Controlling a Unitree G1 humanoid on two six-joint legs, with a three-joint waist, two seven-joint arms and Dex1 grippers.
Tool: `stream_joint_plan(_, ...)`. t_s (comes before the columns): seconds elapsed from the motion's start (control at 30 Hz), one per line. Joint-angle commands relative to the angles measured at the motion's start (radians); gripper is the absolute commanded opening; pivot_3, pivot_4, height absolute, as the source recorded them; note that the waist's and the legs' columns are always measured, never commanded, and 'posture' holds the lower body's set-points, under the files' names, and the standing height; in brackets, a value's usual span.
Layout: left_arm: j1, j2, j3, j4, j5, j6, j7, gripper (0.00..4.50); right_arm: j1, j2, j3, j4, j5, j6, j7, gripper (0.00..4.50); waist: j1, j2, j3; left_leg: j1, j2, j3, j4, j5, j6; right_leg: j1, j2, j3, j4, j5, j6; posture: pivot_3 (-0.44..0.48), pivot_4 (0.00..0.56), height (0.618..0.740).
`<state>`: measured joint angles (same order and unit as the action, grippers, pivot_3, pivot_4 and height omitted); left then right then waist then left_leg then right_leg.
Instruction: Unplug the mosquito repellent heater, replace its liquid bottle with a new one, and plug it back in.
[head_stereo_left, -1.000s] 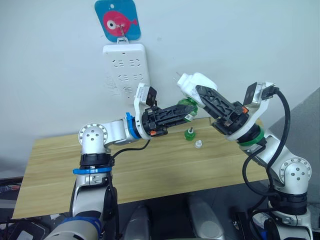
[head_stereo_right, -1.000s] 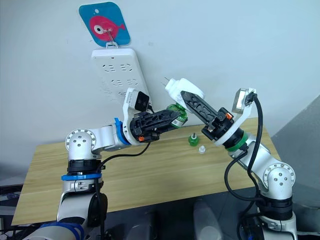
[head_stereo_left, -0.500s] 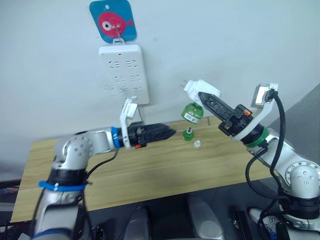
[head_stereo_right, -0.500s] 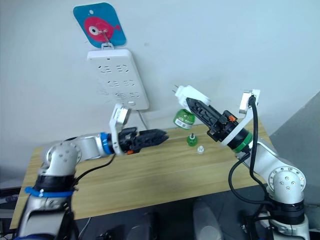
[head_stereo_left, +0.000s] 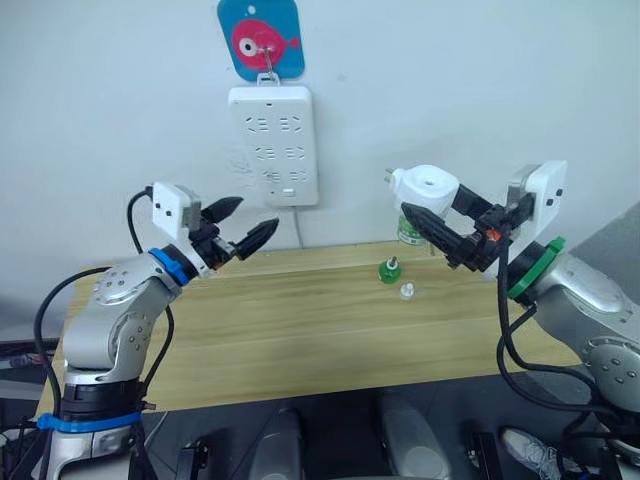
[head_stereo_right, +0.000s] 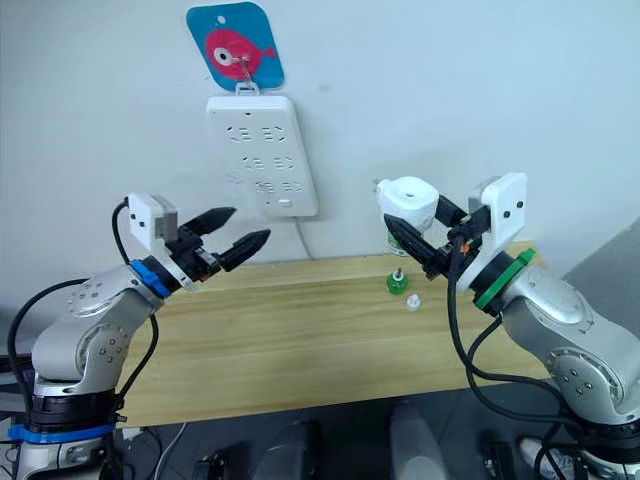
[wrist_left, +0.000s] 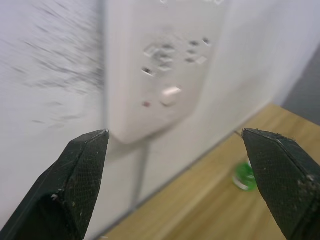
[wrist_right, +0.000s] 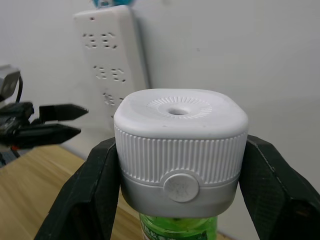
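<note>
Your right gripper (wrist_right: 175, 200) is clamped on the mosquito repellent heater (wrist_right: 181, 145), one black finger on each side of its ribbed white body, vent hole up and a green liquid bottle (wrist_right: 176, 227) already seated under it. That upright hold looks chosen to keep the bottle from tipping; the prongs seem to point toward the wall, though you can barely make them out. In the head views the heater hangs above the far right part of the wooden table (head_stereo_left: 300, 330), apart from the power strip (head_stereo_left: 275, 145) and off to its right. Your left gripper (head_stereo_left: 240, 222) is empty, fingers spread wide, raised over the table's left side and aimed at the strip's lower sockets, probably reaching to steady it for plugging in. On the table under the heater you've got a second small green bottle (head_stereo_left: 388, 270) standing upright and a small clear cap (head_stereo_left: 406, 291) just beside it, likely the swapped-out parts. Farthest back, the strip hangs on the wall under a blue fish hook (head_stereo_left: 261, 38), its cord dropping behind the table. Bottle swap looks done; you still need to plug in. Watch prong alignment, since a hanging strip can swing when pushed.
</note>
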<state>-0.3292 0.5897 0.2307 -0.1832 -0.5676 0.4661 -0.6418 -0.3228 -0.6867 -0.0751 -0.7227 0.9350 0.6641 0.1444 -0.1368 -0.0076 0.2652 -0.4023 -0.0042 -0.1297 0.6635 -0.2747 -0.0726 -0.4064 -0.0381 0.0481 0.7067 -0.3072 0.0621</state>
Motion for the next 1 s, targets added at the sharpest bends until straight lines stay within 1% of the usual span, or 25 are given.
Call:
stream_joint_plan(0.03, -0.032, 0.012, 0.020, 0.004, 0.016, -0.032, -0.001, 4.50, -0.020, -0.013, 0.005, -0.089, -0.031, -0.006, 0.035, 2.92, 0.000, 0.000, 0.000, 0.000, 0.000, 0.000, 0.000, 0.000, 0.000, 0.000, 0.000, 0.000, 0.000, 0.000, 0.000, -0.190, 0.212, 0.734)
stream_joint_plan(0.2, -0.094, 0.013, -0.005, 0.054, 0.035, -0.040, -0.025, 4.50, -0.063, -0.015, -0.006, -0.133, 0.057, 0.041, 0.035, 2.92, -0.002, 0.000, 0.000, 0.000, 0.000, 0.000, 0.000, 0.000, 0.000, 0.000, 0.000, 0.000, 0.000, 0.000, 0.000, -0.210, 0.215, 0.734)
stream_joint_plan(0.33, -0.157, 0.007, -0.022, 0.122, 0.064, -0.064, -0.044, 4.50, -0.057, -0.025, -0.013, -0.146, 0.071, 0.060, 0.036, 2.92, -0.002, -0.001, 0.000, 0.000, 0.000, -0.001, 0.000, 0.000, 0.000, 0.000, 0.000, -0.002, 0.000, 0.000, 0.000, -0.214, 0.215, 0.734)
stream_joint_plan(0.63, -0.242, -0.004, -0.060, 0.234, 0.104, -0.106, -0.100, 4.50, -0.047, -0.023, -0.017, -0.157, 0.078, 0.076, 0.032, 2.92, 0.000, -0.001, -0.001, 0.000, 0.000, -0.002, 0.001, 0.000, 0.000, 0.001, 0.000, -0.003, 0.000, 0.000, 0.000, -0.220, 0.213, 0.734)
stream_joint_plan(0.83, -0.284, -0.014, -0.102, 0.256, 0.107, -0.101, -0.171, 4.50, -0.039, -0.022, -0.014, -0.160, 0.075, 0.078, 0.030, 2.92, 0.001, -0.002, -0.001, -0.001, -0.001, -0.003, 0.002, 0.000, -0.001, 0.002, -0.001, -0.004, 0.000, 0.000, 0.000, -0.229, 0.213, 0.734)
stream_joint_plan(1.0, -0.299, -0.013, -0.103, 0.245, 0.090, -0.070, -0.196, 4.50, -0.025, -0.030, -0.029, -0.167, 0.084, 0.080, 0.030, 2.92, -0.009, -0.002, -0.001, -0.001, 0.000, -0.003, 0.000, 0.000, -0.001, 0.001, 0.000, -0.004, 0.000, 0.000, 0.000, -0.236, 0.213, 0.734)
